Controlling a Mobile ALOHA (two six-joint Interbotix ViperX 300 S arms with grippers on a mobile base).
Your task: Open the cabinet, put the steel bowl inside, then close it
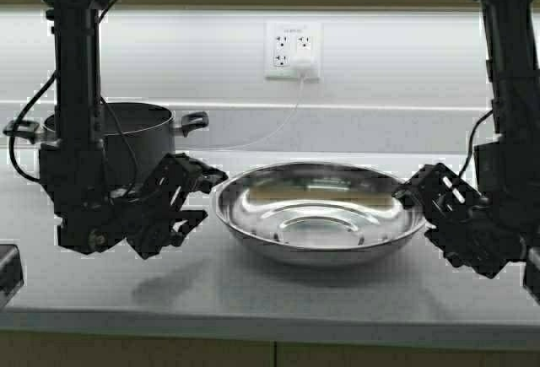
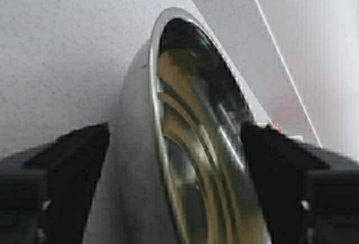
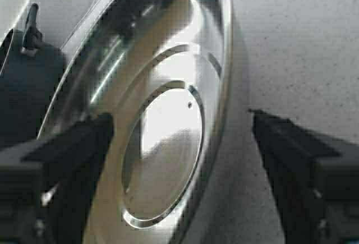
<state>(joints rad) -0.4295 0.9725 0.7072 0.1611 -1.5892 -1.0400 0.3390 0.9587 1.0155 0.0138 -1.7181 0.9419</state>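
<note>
The steel bowl [image 1: 319,212] rests upright on the grey desk [image 1: 253,291], centred between both arms. The left end effector [image 1: 200,196] sits at the bowl's left rim, fingers spread wide, one inside and one outside the rim, gripping nothing. The right end effector [image 1: 415,201] straddles the right rim likewise, fully open and not clamped. A dark pot [image 1: 139,135] stands far left, behind the left arm.

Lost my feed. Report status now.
Left claw and right claw open, straddling steel bowl rim each side. Bowl on countertop. Black pot behind left arm.
</note>
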